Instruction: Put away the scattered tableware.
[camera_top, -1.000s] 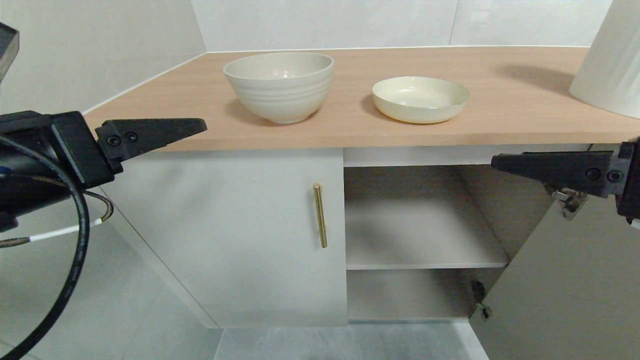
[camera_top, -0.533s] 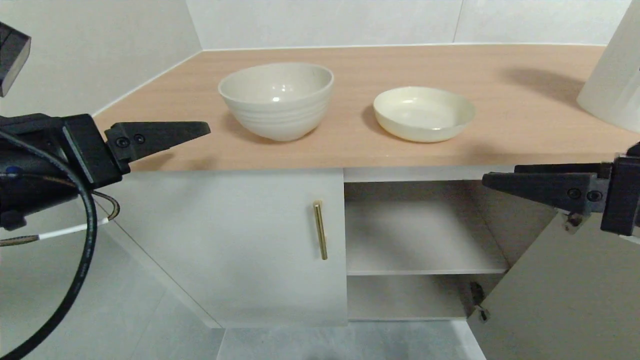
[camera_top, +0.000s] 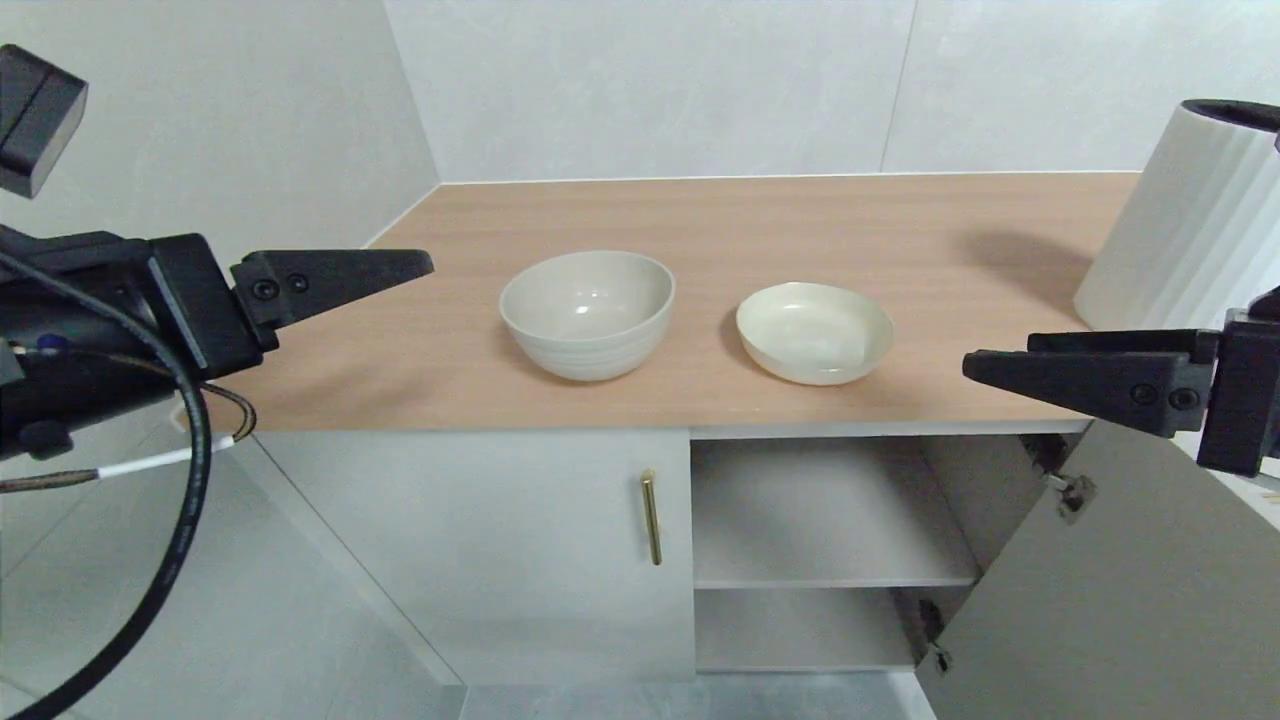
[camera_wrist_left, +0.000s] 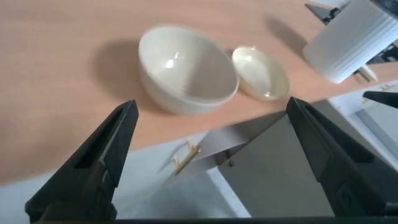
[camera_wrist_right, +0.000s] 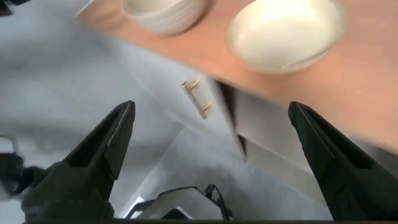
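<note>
One deep bowl (camera_top: 587, 312), shallow bowl (camera_top: 814, 331), between left hand (camera_top: 424, 264), right hand (camera_top: 998, 353)

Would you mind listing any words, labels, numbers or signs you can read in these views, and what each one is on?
None: no readable text shows. The deep bowl, the shallow dish, the ribbed white container, the wooden countertop and the closed cabinet door all look plain and unmarked.

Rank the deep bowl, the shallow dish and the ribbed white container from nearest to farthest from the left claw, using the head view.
1. Deep bowl, left of centre, closest to the left claw.
2. Shallow dish, just right of that bowl.
3. Ribbed white container, at the far right.
</note>
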